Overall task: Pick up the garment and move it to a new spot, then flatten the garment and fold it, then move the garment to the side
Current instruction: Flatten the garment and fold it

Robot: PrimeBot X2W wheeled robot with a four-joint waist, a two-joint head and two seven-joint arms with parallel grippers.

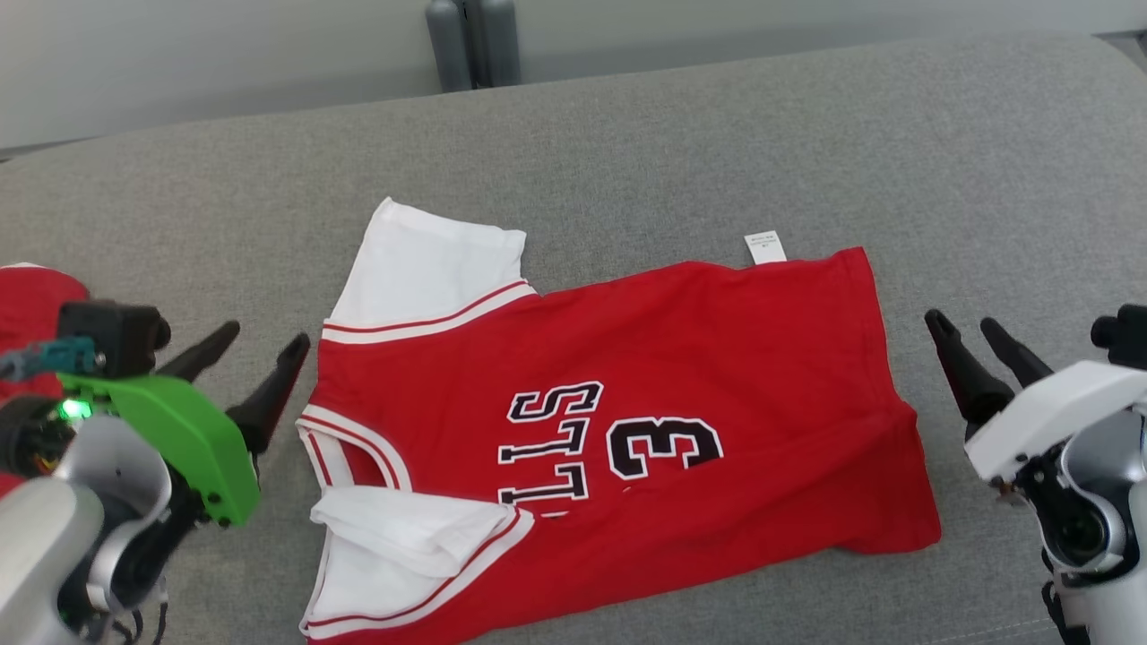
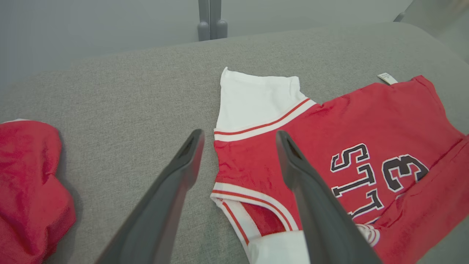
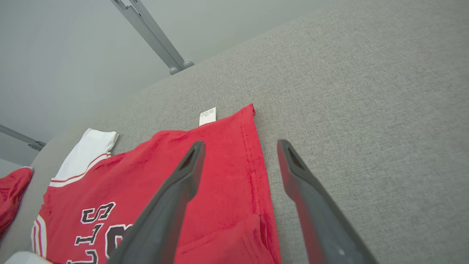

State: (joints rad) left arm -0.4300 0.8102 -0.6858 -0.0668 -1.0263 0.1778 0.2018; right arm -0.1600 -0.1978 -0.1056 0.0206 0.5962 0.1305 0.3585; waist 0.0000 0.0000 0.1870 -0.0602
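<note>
left fingers (image 1: 278, 381) held apart, nothing gripped, just left of the collar | right fingers (image 1: 954, 358) held apart, nothing gripped, right of the hem | jersey (image 1: 717, 376) laid mid-cushion (image 1: 627, 134), near sleeve folded over | judged light, soft, limp — best pinched at shoulder and hem corners

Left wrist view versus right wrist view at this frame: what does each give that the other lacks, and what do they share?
Left wrist view's own: the left gripper, open, its fingers astride the jersey at its shoulder edge, and the whole number 3.
Right wrist view's own: the right gripper, open, astride the stitched hem, plus a second slanted rail at far left.
Shared: the jersey, its white far sleeve, the label, the other red cloth, the grey cushion.
</note>
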